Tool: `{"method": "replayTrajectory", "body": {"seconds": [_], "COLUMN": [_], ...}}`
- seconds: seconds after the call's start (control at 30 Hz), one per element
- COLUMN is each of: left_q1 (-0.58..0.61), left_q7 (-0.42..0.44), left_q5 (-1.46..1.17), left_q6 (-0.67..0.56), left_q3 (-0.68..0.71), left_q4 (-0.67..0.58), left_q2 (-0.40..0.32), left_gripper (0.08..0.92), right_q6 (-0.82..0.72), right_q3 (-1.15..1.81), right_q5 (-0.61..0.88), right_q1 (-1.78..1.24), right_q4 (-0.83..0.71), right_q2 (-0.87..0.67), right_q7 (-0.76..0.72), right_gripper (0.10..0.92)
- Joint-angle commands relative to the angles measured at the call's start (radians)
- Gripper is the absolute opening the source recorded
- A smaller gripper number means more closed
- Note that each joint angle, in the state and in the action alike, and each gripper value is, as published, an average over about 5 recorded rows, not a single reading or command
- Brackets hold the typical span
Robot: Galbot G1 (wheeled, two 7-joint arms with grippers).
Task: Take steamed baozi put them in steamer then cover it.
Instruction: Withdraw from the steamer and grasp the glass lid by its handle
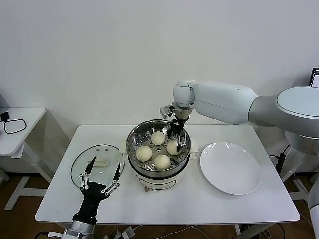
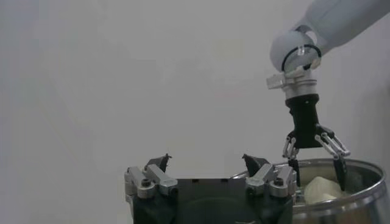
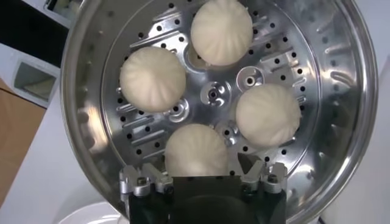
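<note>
Several cream-white pleated baozi lie on the perforated tray of the shiny steamer at the table's middle. My right gripper hangs open just over the steamer's right side. The baozi under it rests on the tray, with a finger on either side and a gap to each. The glass cover with its cream handle lies flat on the table left of the steamer. My left gripper is held open well above the table and holds nothing. From the left wrist, the right gripper shows dipping into the steamer.
An empty white plate lies right of the steamer. The steamer's white base has a handle on each side. A small white side table with a black cable stands at the far left. The wall runs close behind.
</note>
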Motion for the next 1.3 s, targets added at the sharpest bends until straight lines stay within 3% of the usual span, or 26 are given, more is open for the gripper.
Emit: {"method": "replayTrajectory", "body": {"seconds": [0.03, 0.1, 0.27, 0.37, 0.47, 0.6, 0.87, 1.3], "left_q1": [-0.009, -0.018, -0.060, -0.084, -0.106, -0.145, -0.218, -0.242], "left_q7": [-0.008, -0.017, -0.063, -0.111, -0.150, -0.180, -0.155, -0.118], "left_q5": [0.035, 0.069, 0.238, 0.339, 0.442, 0.602, 0.929, 1.294], "left_q6": [0.000, -0.001, 0.011, 0.033, 0.056, 0.066, 0.093, 0.158], "left_q3": [0.000, -0.002, -0.005, -0.004, -0.005, -0.013, -0.053, -0.113], "left_q4": [0.000, 0.005, 0.036, 0.052, 0.073, 0.126, 0.265, 0.476], "left_q2": [0.003, 0.004, 0.009, 0.011, 0.011, 0.016, 0.049, 0.100], "left_gripper": [0.823, 0.823, 0.823, 0.823, 0.823, 0.823, 0.823, 0.823], "right_q6": [0.101, 0.185, 0.306, 0.338, 0.357, 0.388, 0.460, 0.500], "right_q3": [0.245, 0.280, 0.395, 0.550, 0.733, 1.038, 1.585, 1.957], "right_q5": [0.034, 0.058, 0.042, 0.006, -0.009, -0.029, -0.094, -0.134], "right_q1": [-0.006, -0.016, -0.159, -0.314, -0.512, -0.836, -1.392, -1.854], "right_q4": [0.140, 0.197, 0.352, 0.396, 0.423, 0.447, 0.443, 0.553], "right_q2": [-0.141, -0.197, -0.344, -0.428, -0.482, -0.520, -0.436, -0.286], "right_q7": [0.170, 0.410, 1.188, 1.468, 1.640, 1.723, 1.693, 1.513], "right_gripper": [0.823, 0.823, 0.823, 0.823, 0.823, 0.823, 0.823, 0.823]}}
